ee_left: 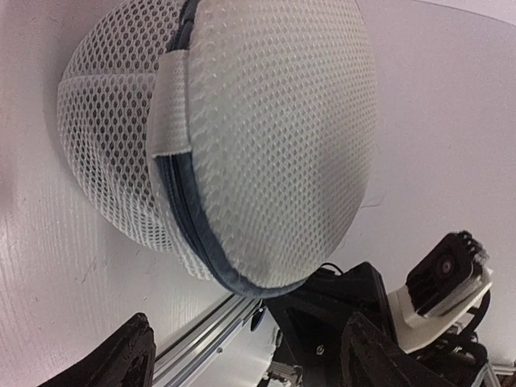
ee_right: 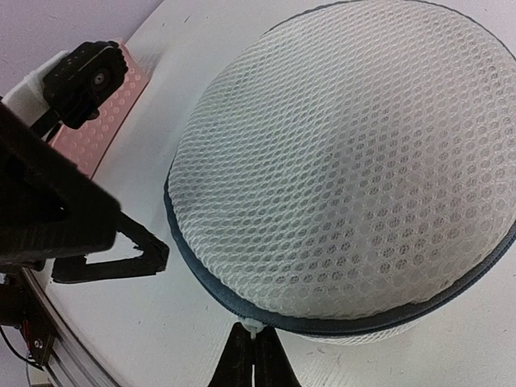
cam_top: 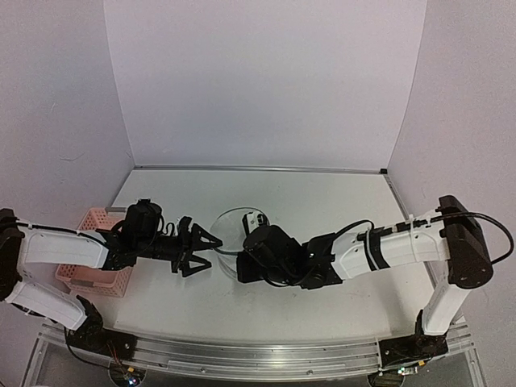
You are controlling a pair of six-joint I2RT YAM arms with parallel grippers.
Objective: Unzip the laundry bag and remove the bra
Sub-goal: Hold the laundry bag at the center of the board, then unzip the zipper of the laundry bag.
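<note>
The laundry bag (cam_top: pixel 229 228) is a white mesh cylinder with a dark zip band, lying mid-table. In the right wrist view its round lid (ee_right: pixel 355 153) faces up. My right gripper (ee_right: pixel 255 356) is shut at the near rim, pinching the small white zip pull (ee_right: pixel 255 329). It comes in from the right, low against the bag (cam_top: pixel 244 260). My left gripper (cam_top: pixel 211 251) stands open just left of the bag and apart from it. From the left wrist, the bag (ee_left: pixel 266 137) lies beyond the spread fingers (ee_left: pixel 133 355), which hold nothing. The bra is hidden.
A pink lattice basket (cam_top: pixel 93 258) sits at the left table edge under my left arm, and shows again as the pink basket (ee_right: pixel 113 121) behind the left wrist. A white fabric tab (ee_left: pixel 171 105) crosses the bag's zip band. The aluminium rail (cam_top: pixel 242 359) runs along the near edge.
</note>
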